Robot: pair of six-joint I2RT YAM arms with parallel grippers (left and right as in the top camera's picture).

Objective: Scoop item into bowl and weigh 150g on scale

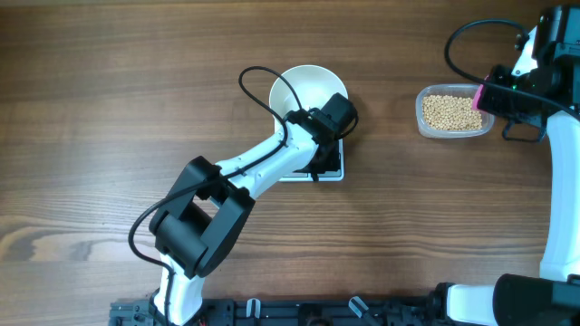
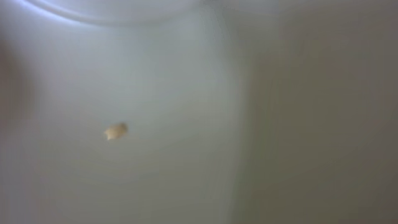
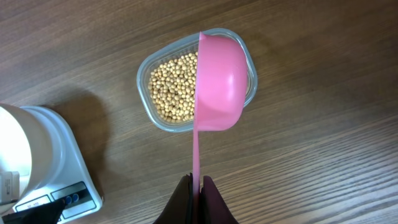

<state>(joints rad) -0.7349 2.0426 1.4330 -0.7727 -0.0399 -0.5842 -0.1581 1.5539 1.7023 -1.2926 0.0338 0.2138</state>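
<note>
From above: a wooden tabletop (image 1: 109,72). Near the middle, the white bowl (image 1: 304,86) sitting on the small white scale (image 1: 331,172), with only the scale's front edge peeking out below it. Reaching in from the lower left, the left arm (image 1: 263,167), with the left end effector (image 1: 337,116) at the scale's front button panel. Clenched tight, though impossible to tell whether pinching something or nothing at all. Off to the right, well apart from the scale, a clear plastic tub (image 1: 420,113) holding the beans (image 1: 451,111). At the tub's right edge, the right end effector (image 1: 497,96) with a pink scoop (image 1: 478,95).

From the left wrist: blurred and very close on a smooth white surface, perhaps the inside of the bowl. On it, one stray bean (image 2: 115,130), tan and alone, left of centre. Nothing here to settle what, if anything, is being gripped.

From the right wrist: at the bottom edge, dark fingers (image 3: 214,202) clamped on the thin handle of the pink scoop. Scoop cup turned on its side above the right half of the tub, covering that half. Beans filling the part of the tub left in sight. Cannot tell whether the cup touches them. At the lower left corner, the scale with its button panel facing forward and the bowl on top, both cut off by the frame.
</note>
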